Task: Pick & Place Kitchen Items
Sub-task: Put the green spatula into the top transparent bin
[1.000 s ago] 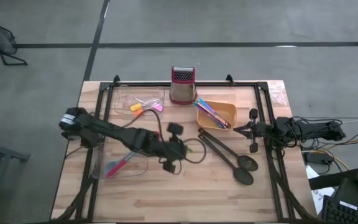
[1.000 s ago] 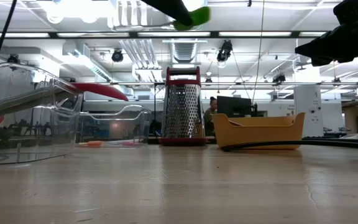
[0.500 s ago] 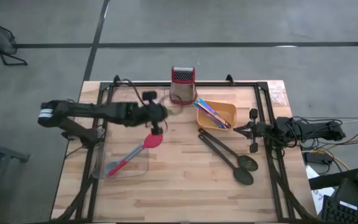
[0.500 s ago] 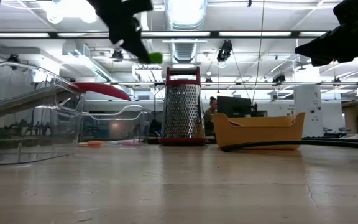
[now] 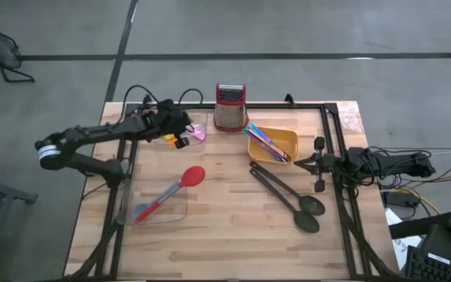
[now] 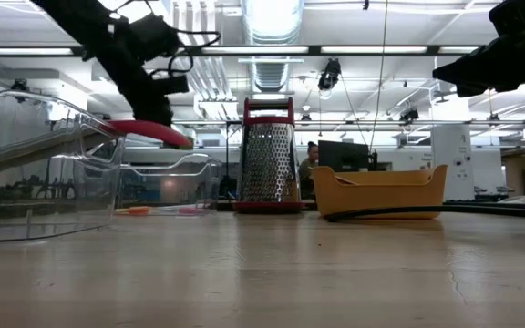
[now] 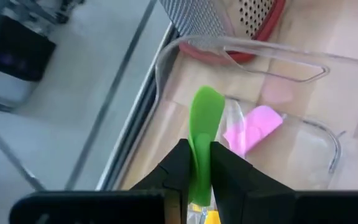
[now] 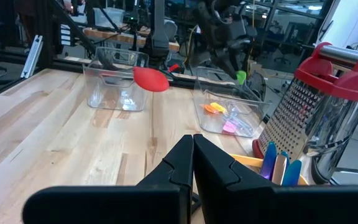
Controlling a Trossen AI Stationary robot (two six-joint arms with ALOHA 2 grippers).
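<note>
The left hand hovered over the clear tray at the back left of the counter, its fingers clamped on a small green spatula that stuck out past their tips. Below it in that tray lay a small pink spatula, with what looked like a yellow one and an orange one alongside, though the overhead view was too coarse to be sure. The red-topped grater stood just beside the tray at the back edge. A red-headed spoon rested with its handle in a second tray near the left edge, its head sticking out over the rim. In the orange bowl lay the thin sticks; two black spoons lay on the wood in front of it. The right hand waited at the right edge of the counter, fingers pressed together and empty.
</note>
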